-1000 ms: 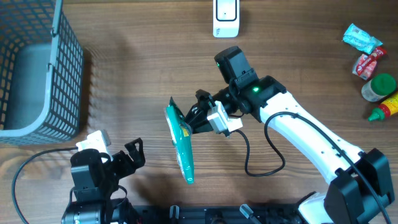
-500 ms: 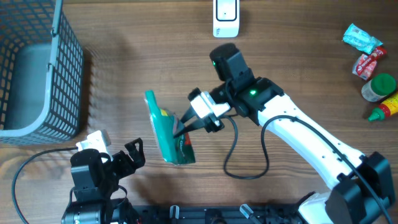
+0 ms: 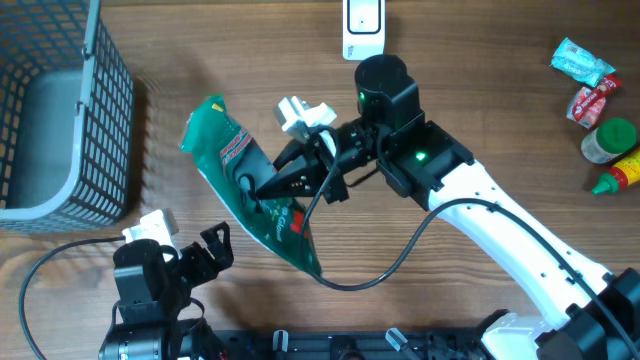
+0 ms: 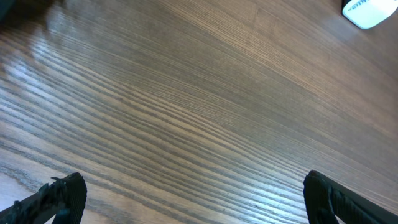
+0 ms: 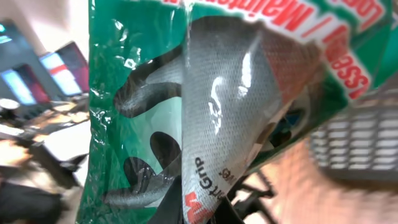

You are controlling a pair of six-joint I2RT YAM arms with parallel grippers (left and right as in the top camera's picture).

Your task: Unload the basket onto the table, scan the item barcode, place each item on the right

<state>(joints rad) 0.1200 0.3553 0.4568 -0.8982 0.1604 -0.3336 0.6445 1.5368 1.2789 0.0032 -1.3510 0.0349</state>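
At the far left of the overhead view a grey wire basket point(image 3: 62, 105) sits on the wooden table point(image 3: 480, 60). Below it, at the near edge, the left claw point(image 3: 208, 256) hangs with its jaws spread wide and nothing between them; its wrist camera shows only bare wood and a corner of the white scanner point(image 4: 372, 9).

Just right of the basket, the green glove package point(image 3: 222, 140) is held up off the table. Its long axis runs on a diagonal, the broad end pointing to the upper left toward the basket and the narrow end pointing to the lower right toward the near edge. A printed face with a red-and-white label faces up.

The right claw point(image 3: 258, 190) is clenched on the package near its middle, reaching in from the right. Its wrist camera is filled by the green wrapper point(image 5: 124, 93) and the grey glove point(image 5: 230, 112) inside.

Further right, the scanner point(image 3: 362, 30) stands at the far edge. At the far right lie a pale blue packet point(image 3: 583, 62), a red packet point(image 3: 593, 100), a green-lidded jar point(image 3: 612, 138) and a yellow bottle point(image 3: 622, 173).
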